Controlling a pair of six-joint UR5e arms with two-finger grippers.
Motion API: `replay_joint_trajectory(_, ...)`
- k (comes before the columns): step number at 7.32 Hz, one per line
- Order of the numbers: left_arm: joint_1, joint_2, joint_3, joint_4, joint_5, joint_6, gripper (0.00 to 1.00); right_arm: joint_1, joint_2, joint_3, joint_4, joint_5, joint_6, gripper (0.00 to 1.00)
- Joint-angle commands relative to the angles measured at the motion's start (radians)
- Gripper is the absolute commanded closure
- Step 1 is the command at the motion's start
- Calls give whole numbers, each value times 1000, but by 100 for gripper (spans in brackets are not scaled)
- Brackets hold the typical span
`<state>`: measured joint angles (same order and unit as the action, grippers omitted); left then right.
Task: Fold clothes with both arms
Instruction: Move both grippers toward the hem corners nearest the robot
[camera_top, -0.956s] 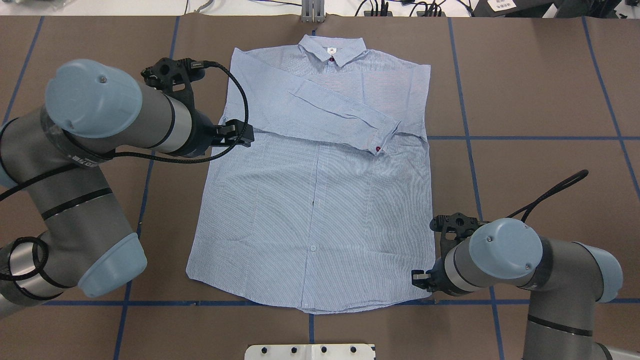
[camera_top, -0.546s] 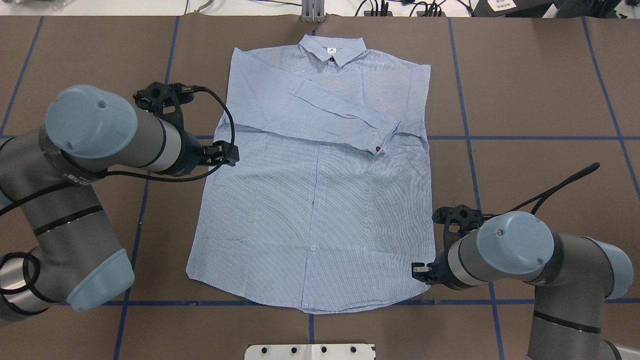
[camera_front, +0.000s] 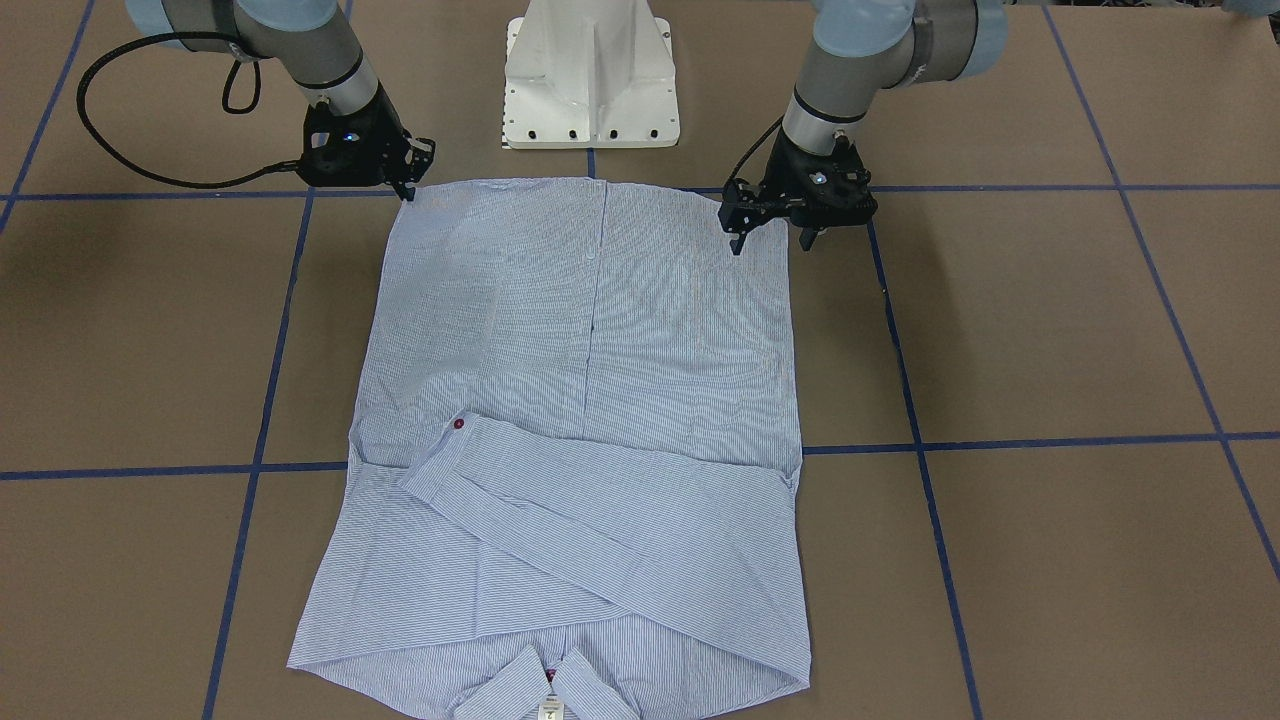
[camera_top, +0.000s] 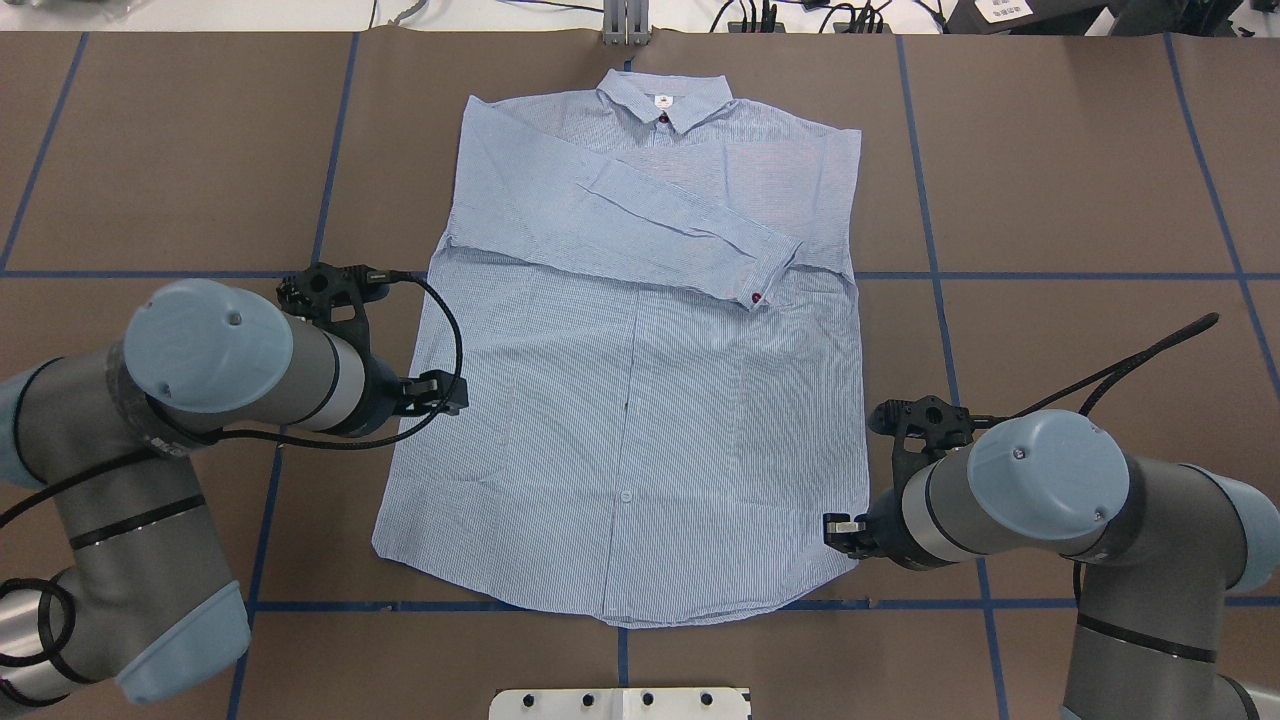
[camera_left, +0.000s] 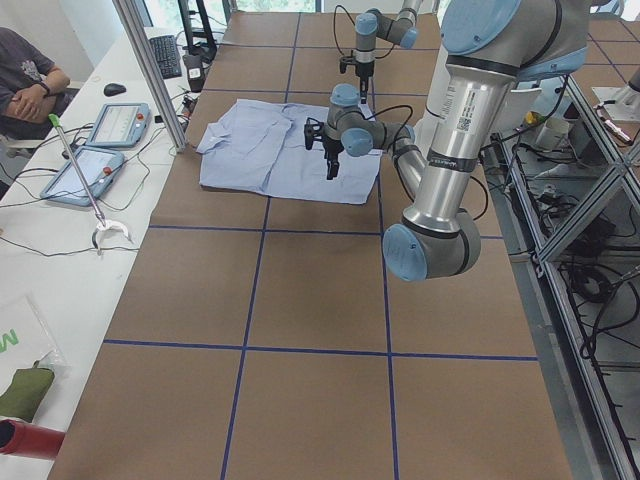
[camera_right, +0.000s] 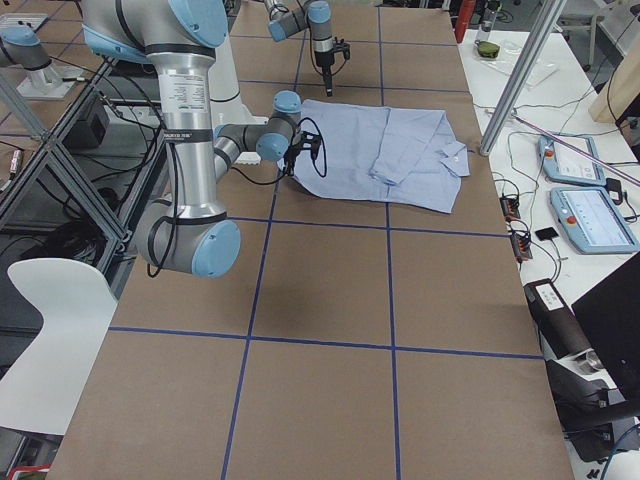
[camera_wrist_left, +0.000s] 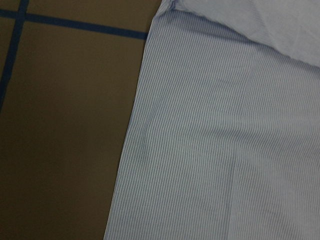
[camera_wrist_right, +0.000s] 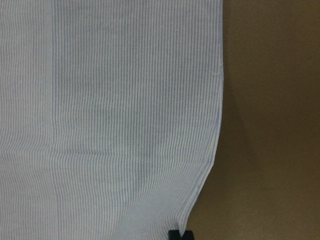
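Handling: judged light, thin and limp, the shirt (camera_top: 620, 440) will sag and crease from wherever it is pinched; it has no stiffness to carry a fold by itself, and it looks unlikely to slide much on the brown table (camera_top: 1100, 180)
Where it lies: flat and front up on the table, collar (camera_top: 665, 100) far from the robot, hem (camera_top: 620, 612) toward its base, one sleeve (camera_top: 660, 220) folded across the chest
Hold points: the two hem corners, taken at the very edge through both layers, so the lower half rises evenly; a grip at mid-side would probably bunch the cloth
Left gripper (camera_front: 772, 240): fingers spread, straddling the shirt's side edge, one over cloth and one over table, short of the hem corner
Right gripper (camera_top: 840, 530): at the other hem corner; its wrist view shows one fingertip (camera_wrist_right: 180, 235) at the corner's edge, and the fingers are together
Change: the left gripper has travelled from beside the folded sleeve down the side edge toward the hem; the right gripper has barely shifted at its corner; the shirt lies as it did
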<state>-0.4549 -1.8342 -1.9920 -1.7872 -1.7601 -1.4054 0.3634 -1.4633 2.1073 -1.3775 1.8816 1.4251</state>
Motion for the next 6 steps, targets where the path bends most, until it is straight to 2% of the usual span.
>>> replay_joint_trajectory(1, 47, 55, 2, -67, 48, -9, 1, 6, 0, 0, 0, -1, 0, 100)
replay_joint_trajectory(4, 76, 73, 13, -70, 50, -7, 3, 6, 0, 2, 2, 1, 0, 100)
replay_joint_trajectory(6, 81, 73, 33, -69, 51, -6, 10, 5, 1, 2, 3, -1, 0, 100)
